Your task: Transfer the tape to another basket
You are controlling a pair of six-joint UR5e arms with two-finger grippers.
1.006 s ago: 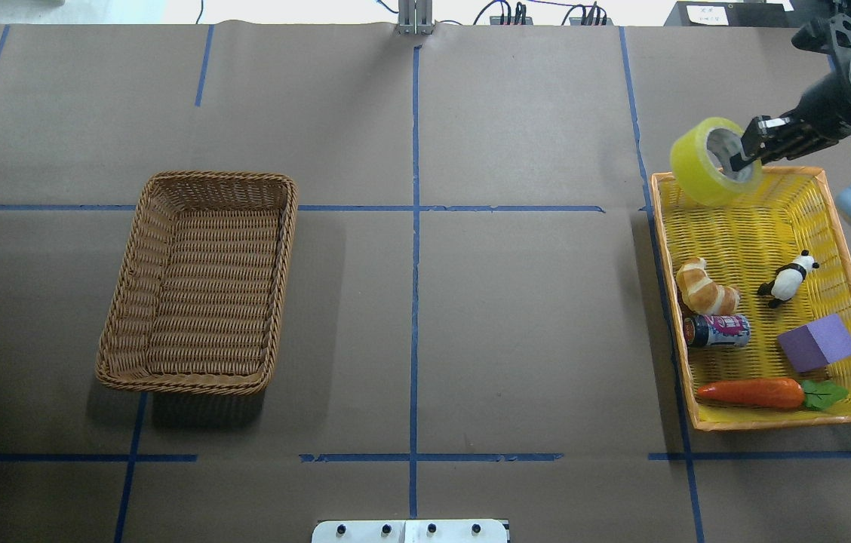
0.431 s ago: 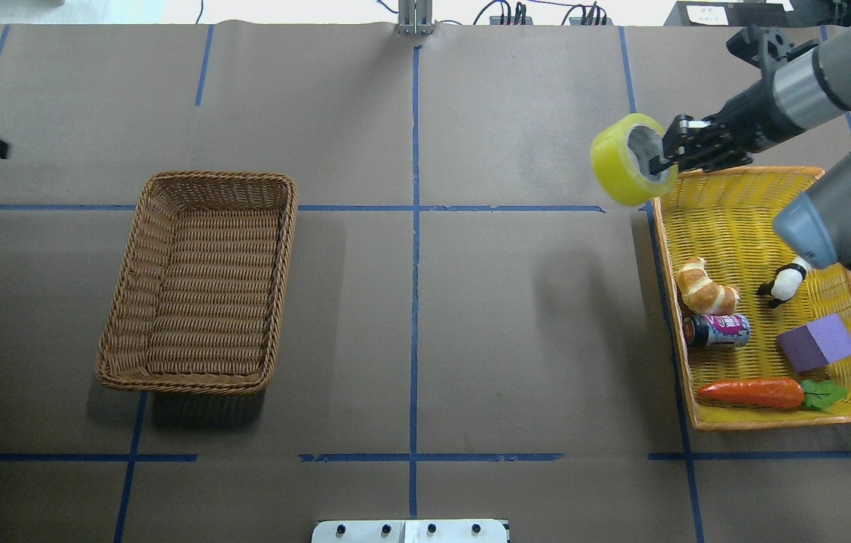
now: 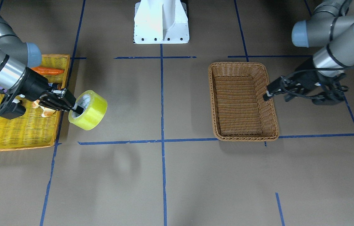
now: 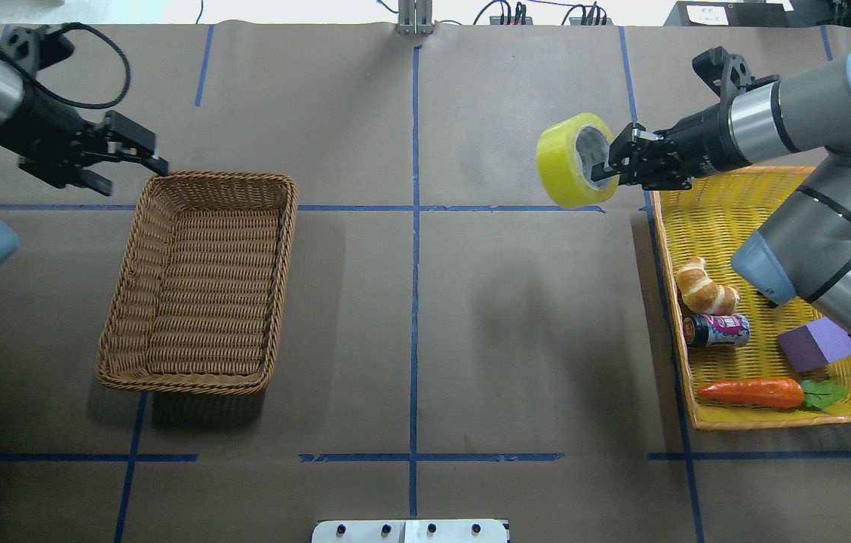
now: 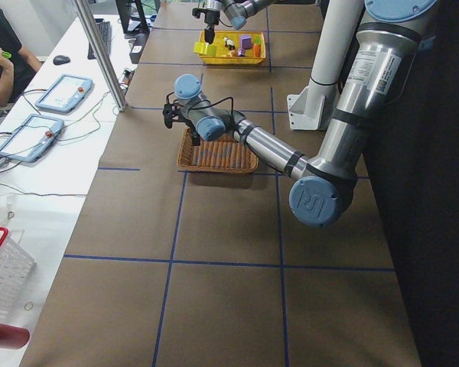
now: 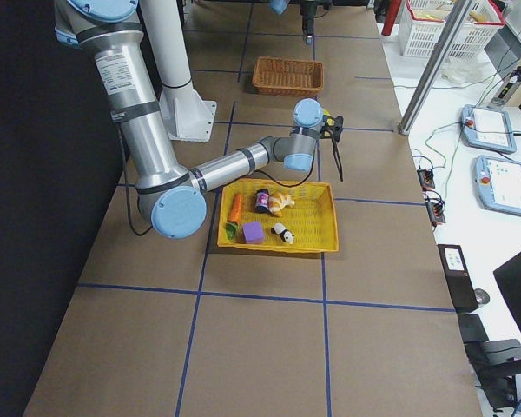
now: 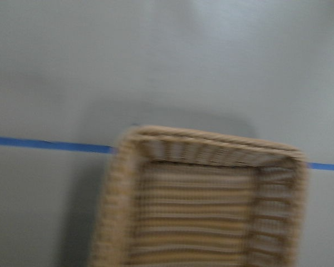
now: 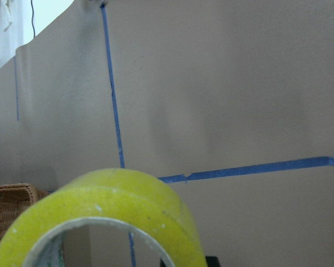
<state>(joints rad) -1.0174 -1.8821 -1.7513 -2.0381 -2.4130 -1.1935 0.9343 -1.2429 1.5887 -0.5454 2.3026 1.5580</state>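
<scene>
The yellow-green tape [image 4: 569, 162] hangs in the air, just left of the yellow tray and above the table. My right gripper [image 4: 605, 167] is shut on its wall, with one finger inside the white-grey core. The front view shows the same tape [image 3: 90, 110] and gripper [image 3: 76, 108]. The tape fills the bottom of the right wrist view [image 8: 100, 217]. The brown wicker basket [image 4: 286, 249] stands empty on the left half of the table, far from the tape. My left gripper [image 4: 146, 158] is open and empty, right at the basket's far left corner. The left wrist view shows the basket [image 7: 206, 144] blurred.
The flat yellow tray [image 4: 735, 226] at the right holds a croissant [image 4: 706, 286], a can [image 4: 717, 330], a purple block [image 4: 816, 343] and a carrot [image 4: 754, 392]. My right arm's elbow [image 4: 810, 256] hangs over the tray. Blue tape lines divide the brown table.
My right gripper has carried the tape leftward, from above the tray's far corner to past its left rim. My left arm has come into view and reached the basket's far left corner.
</scene>
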